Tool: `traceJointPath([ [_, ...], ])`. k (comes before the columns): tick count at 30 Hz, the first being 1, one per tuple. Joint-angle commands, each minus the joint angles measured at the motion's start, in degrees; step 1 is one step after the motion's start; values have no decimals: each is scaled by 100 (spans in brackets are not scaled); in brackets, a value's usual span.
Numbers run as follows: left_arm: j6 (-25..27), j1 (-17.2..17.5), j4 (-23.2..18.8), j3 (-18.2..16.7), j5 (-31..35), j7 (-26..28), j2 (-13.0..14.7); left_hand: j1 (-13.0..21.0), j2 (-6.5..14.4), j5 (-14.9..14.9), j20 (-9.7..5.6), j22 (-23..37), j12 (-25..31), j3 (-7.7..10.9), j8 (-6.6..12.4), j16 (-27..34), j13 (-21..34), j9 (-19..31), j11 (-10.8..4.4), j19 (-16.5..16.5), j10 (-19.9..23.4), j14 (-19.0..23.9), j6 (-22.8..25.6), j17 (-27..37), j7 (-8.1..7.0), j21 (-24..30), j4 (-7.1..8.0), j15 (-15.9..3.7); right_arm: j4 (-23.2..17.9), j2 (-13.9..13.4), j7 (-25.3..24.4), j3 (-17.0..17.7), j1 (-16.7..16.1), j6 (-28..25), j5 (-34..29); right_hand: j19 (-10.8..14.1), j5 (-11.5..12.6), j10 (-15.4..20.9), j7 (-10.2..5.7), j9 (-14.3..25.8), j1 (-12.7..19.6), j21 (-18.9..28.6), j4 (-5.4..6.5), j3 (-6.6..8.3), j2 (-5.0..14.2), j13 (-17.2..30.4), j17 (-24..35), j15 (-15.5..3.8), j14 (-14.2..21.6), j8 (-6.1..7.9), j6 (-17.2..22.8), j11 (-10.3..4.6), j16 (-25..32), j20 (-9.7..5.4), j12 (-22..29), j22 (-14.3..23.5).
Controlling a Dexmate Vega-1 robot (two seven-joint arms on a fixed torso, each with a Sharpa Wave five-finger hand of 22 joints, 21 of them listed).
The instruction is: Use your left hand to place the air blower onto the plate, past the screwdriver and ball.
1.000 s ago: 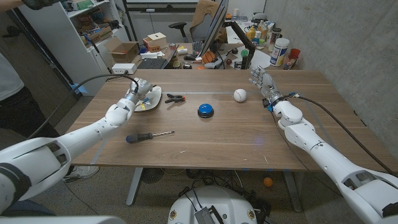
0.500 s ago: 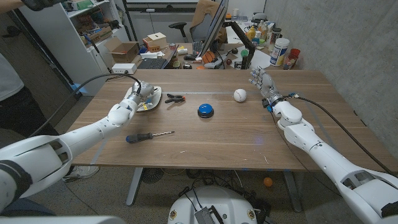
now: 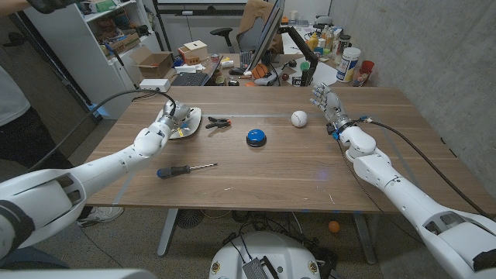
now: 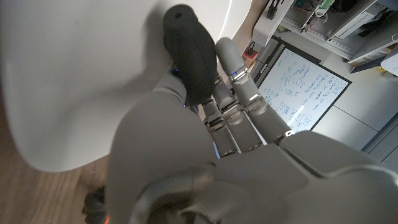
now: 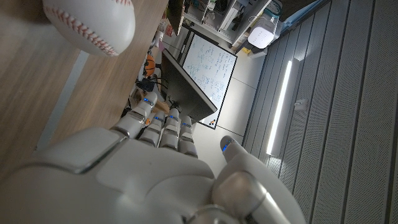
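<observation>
The air blower (image 4: 191, 53) is in the left hand (image 3: 172, 115), its black rubber bulb pressed between the thumb and the fingers, right over the white plate (image 3: 190, 124) that sits near the far left corner of the table (image 3: 271, 174). In the left wrist view the blower's long axis runs along the fingers, its rounded end reaching out over the plate's pale surface; whether it already touches the plate I cannot tell. So the blower lies directly under and inside this hand's grip, and the move to come looks like a short lowering and letting go rather than any travel. The screwdriver (image 3: 184, 169) lies nearer the front edge, on the left side, its shaft pointing toward the middle, and the ball (image 3: 299, 118) rests toward the far right; the left hand is beyond the screwdriver now. Just beside the plate lies a small black clamp (image 3: 218, 122), and a blue button (image 3: 256, 138) sits near the table's middle. The right hand (image 3: 328, 103) stands upright near the ball, fingers apart, holding nothing, well apart from the plate.
</observation>
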Motion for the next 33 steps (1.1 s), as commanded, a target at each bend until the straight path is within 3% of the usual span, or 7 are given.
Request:
traceJointPath([
  [1, 302, 180, -309, -200, -5, -151, 97, -710, -4, 8, 158, 7, -41, -151, -16, -94, 10, -7, 9, 47, -1, -82, -40, -28, -15, -162, 345, -186, 29, -10, 23, 20, -9, 43, 21, 31, 23, 45, -10, 27, -11, -14, -9, -17, 257, 28, 12, -125, 57, -7, 39, -2, 7, -214, 8, 23],
  [9, 570, 262, -513, -284, 103, -322, 133, -1507, -192, 35, 404, 13, -159, -386, -100, -255, 1, -33, 24, -17, -238, -497, -467, -48, -74, -479, 681, -147, 12, -15, 28, 38, -45, 71, 45, 31, 23, 43, -13, 27, -10, -14, -9, -17, 257, 28, 12, -122, 59, -8, 40, 6, 4, -209, 6, 23],
  [13, 671, 311, -615, -350, 100, -393, 160, -1724, -234, 58, 491, 16, -195, -446, -113, -291, 1, -38, 60, -45, -356, -694, -642, -44, -135, -598, 770, -122, -4, -19, 14, 41, -56, 80, 38, 31, 23, 46, -16, 27, -10, -14, -9, -18, 257, 28, 12, -125, 67, -7, 41, 4, 4, -211, 6, 23],
  [15, 733, 324, -695, -370, 117, -524, 184, -1804, -249, 69, 543, 17, -213, -466, -125, -305, 2, -39, 74, -73, -429, -797, -771, -43, -190, -660, 799, -85, -24, -23, 11, 43, -63, 69, 43, 31, 23, 44, -13, 27, -10, -14, -9, -18, 257, 28, 12, -122, 70, -8, 41, 11, 5, -207, 5, 23],
  [18, 861, 334, -811, -375, 216, -746, 225, -1963, -292, 99, 612, 21, -254, -498, -162, -312, 5, -45, 96, -63, -710, -1011, -1326, -43, -416, -815, 836, 14, -35, -23, 7, 45, -72, 71, 46, 32, 23, 45, -11, 27, -10, -13, -9, -18, 257, 28, 12, -119, 73, -8, 40, 10, 5, -208, 5, 22],
  [33, 1303, 622, -1410, -774, 264, -1060, 453, -2401, -462, 130, 715, 29, -263, -677, -126, -333, 13, -50, 120, -183, -1116, -1415, -1782, -33, -486, -1112, 956, 138, -93, -34, 4, 71, -130, 120, 65, 31, 24, 49, -11, 27, -10, -14, -9, -19, 255, 28, 12, -120, 85, -8, 44, 20, 2, -218, 4, 22],
])
